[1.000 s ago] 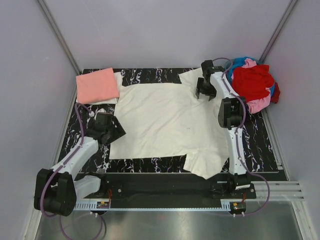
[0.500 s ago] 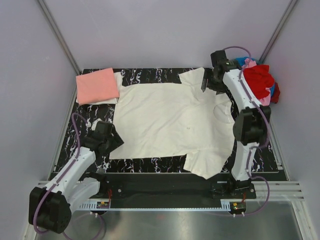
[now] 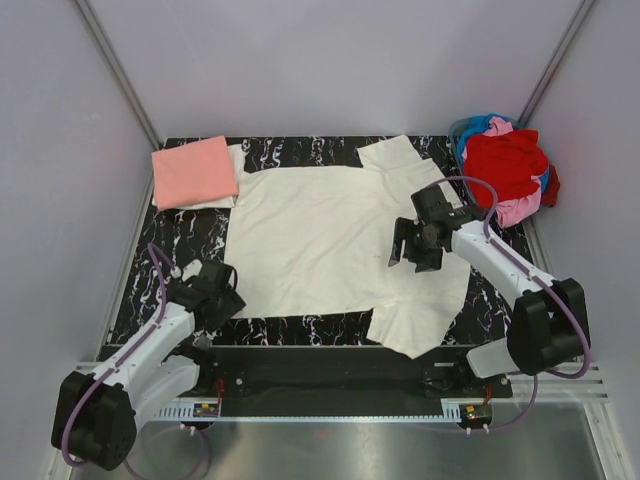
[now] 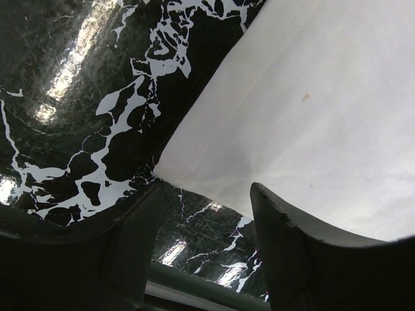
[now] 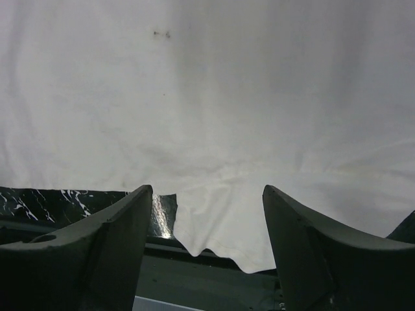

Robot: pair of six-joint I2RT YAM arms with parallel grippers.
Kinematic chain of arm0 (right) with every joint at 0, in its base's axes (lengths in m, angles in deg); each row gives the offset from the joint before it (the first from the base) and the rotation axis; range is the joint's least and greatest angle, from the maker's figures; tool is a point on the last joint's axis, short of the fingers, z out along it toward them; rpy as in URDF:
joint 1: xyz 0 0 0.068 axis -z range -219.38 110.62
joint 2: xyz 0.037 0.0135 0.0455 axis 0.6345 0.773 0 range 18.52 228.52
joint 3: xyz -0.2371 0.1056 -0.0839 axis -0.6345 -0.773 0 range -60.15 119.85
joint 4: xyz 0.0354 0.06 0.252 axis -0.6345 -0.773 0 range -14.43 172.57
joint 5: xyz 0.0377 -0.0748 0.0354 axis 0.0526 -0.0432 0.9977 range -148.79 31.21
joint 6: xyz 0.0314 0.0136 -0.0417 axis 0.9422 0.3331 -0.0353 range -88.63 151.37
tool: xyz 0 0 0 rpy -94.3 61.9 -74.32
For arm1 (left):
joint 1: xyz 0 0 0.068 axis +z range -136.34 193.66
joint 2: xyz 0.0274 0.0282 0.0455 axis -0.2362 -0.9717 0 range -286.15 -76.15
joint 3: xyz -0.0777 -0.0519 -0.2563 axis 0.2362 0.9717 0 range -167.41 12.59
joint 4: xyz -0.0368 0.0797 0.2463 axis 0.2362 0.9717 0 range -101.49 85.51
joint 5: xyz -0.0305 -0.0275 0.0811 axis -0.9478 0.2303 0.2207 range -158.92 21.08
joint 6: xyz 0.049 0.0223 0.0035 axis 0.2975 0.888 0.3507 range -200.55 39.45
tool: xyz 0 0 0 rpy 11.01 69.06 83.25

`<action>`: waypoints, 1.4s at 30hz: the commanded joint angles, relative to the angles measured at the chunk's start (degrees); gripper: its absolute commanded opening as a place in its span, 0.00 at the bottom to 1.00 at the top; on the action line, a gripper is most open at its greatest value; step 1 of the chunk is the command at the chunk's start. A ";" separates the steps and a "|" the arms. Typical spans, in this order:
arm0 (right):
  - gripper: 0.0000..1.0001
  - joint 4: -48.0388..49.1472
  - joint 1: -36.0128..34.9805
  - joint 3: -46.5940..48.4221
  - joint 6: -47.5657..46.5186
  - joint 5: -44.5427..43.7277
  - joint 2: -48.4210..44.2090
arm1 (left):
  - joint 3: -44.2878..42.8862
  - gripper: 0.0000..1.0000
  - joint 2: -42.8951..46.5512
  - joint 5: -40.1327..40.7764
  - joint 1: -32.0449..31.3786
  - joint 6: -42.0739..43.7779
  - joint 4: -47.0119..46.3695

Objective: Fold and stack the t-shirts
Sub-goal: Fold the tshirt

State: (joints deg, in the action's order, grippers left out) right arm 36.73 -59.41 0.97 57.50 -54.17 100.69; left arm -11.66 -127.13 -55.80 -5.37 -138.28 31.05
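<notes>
**Left gripper.** The left gripper (image 3: pixel 216 291) (image 4: pixel 206 194) is released: its fingers stand apart with nothing clamped between them. It sits low over the tabletop (image 3: pixel 190 240) (image 4: pixel 78 97), at the near hem corner of the cream t-shirt (image 3: pixel 330 240) (image 4: pixel 311 97). In the wrist view that corner lies just ahead of the gap between the fingers. Whether either finger touches the cloth cannot be told.

**Right gripper.** The right gripper (image 3: pixel 408 258) (image 5: pixel 206 194) is also released, with its jaws wide and nothing held. It hangs over the shoulder end of the same t-shirt (image 5: pixel 207 84), between the two sleeves. In the wrist view, flat cloth fills the field ahead of the fingers, and the edge of the near sleeve shows in the gap. Contact with the cloth cannot be told.

**Cream t-shirt.** It lies spread flat between the two grippers.
- Long axis: left to right across the tabletop.
- The hem lies at the left gripper.
- The shoulders and both sleeves lie around and beyond the right gripper, so the neck end points to the robot's right.

**Outward from the left gripper.** Well beyond it, at the far left corner, the folded salmon-pink t-shirt (image 3: pixel 194 170) lies on a white t-shirt (image 3: pixel 236 165).

**Outward from the right gripper.** Beyond it and to its right, a loose heap holds the red t-shirt (image 3: pixel 505 160), the pink t-shirt (image 3: pixel 515 208) and the blue t-shirt (image 3: pixel 478 125).
</notes>
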 commanded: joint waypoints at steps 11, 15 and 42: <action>0.79 -3.46 -9.40 -9.35 9.80 -2.15 -12.21 | -1.15 0.30 -4.74 4.54 -0.05 -0.63 -3.17; 0.80 -6.79 -16.70 -9.97 13.84 -7.77 -9.58 | -0.54 0.15 -4.92 3.58 0.92 0.60 -5.09; 0.51 -5.14 -36.14 -16.39 28.55 -14.30 0.88 | 0.87 0.00 -3.34 0.41 2.68 4.39 -9.15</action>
State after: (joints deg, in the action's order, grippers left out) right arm 29.84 -96.68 -17.91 87.59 -66.73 99.60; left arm -11.42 -131.21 -54.75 -2.94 -134.48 23.34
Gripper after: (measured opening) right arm 0.502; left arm 0.024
